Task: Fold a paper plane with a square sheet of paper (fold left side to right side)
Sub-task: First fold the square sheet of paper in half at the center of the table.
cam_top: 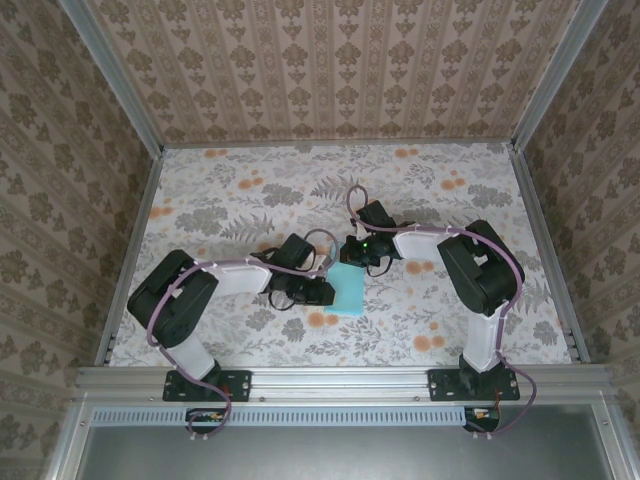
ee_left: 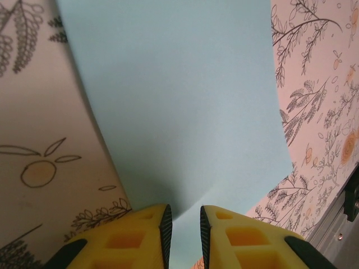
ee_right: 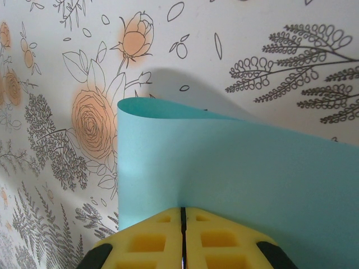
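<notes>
Top external view: table [cam_top: 230,200] w/ a white floral cover, grey leaves and orange blooms, boxed by patterned walls [cam_top: 330,70] on three sides. Metal rail [cam_top: 340,378] runs along the near edge. The sheet of paper [cam_top: 350,295] sits about mid-table, nearer the rail than the far wall. Bare cover runs from the sheet to the far wall and to both side walls, so there is wide room all round. Least room is on the near side, btwn sheet and rail.

The left gripper [cam_top: 318,290] is at the sheet's left edge and the right gripper [cam_top: 358,258] at its far edge, both arms reaching in low.

Left wrist view: left gripper [ee_left: 185,216] has yellow fingers a narrow gap apart. The sheet [ee_left: 179,101] runs into that gap w/ a small pucker there. Can't tell if the pads press it.

Right wrist view: right gripper [ee_right: 183,212] has its fingers closed flat together, pinching the sheet's [ee_right: 235,168] edge. The paper rises off the cover and curls over, its top edge curved, w/ a shadow on the cover behind it.
</notes>
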{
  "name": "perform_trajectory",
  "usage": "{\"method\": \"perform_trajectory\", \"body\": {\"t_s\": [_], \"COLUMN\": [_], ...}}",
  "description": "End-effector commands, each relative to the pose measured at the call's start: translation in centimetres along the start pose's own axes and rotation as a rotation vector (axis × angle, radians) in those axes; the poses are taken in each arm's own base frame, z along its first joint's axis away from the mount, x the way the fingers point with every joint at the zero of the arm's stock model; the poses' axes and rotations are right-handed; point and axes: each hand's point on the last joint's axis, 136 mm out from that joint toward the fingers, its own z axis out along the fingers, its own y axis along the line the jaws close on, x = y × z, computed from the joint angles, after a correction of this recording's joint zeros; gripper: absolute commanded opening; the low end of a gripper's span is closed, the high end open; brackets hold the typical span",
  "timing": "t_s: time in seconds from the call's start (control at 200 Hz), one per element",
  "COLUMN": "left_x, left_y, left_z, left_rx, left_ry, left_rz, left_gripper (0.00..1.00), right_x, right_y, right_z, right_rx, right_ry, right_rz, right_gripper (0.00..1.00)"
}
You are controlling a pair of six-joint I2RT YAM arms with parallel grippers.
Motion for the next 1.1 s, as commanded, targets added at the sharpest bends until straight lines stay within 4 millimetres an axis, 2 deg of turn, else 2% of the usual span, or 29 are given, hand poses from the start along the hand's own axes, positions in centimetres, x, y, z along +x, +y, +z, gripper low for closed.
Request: {"method": "perform_trajectory", "body": {"t_s": [0.0,0.4,0.635,0.77,0.895,1.095], "left_x": [3.4,4.7,4.7,3.4,1.2,-2.0], "left_y": [1.1,1.1,0.6,-0.7,-2.3,-2.4], "left_z": [0.0,-0.2,-0.7,-1.6,-2.7,-2.7], "left_rx": [-0.04,-0.046,-0.034,-0.004,0.031,0.041], "left_ry": [0.094,0.12,0.111,0.077,0.022,-0.029], "left_rz": [-0.054,-0.053,-0.046,-0.016,0.03,0.045], "left_gripper": [0.24,0.24,0.24,0.24,0.26,0.26], "right_x": [1.9,2.0,2.1,2.1,2.2,2.1], "right_y": [-4.2,-4.3,-4.3,-4.2,-4.2,-4.2], "right_z": [1.2,1.2,1.2,1.2,1.2,1.2], "right_rx": [0.147,0.15,0.147,0.145,0.145,0.144], "right_ry": [0.065,0.071,0.075,0.075,0.076,0.079], "right_rz": [0.032,0.027,0.028,0.027,0.027,0.025], "right_gripper": [0.08,0.08,0.08,0.08,0.08,0.08]}}
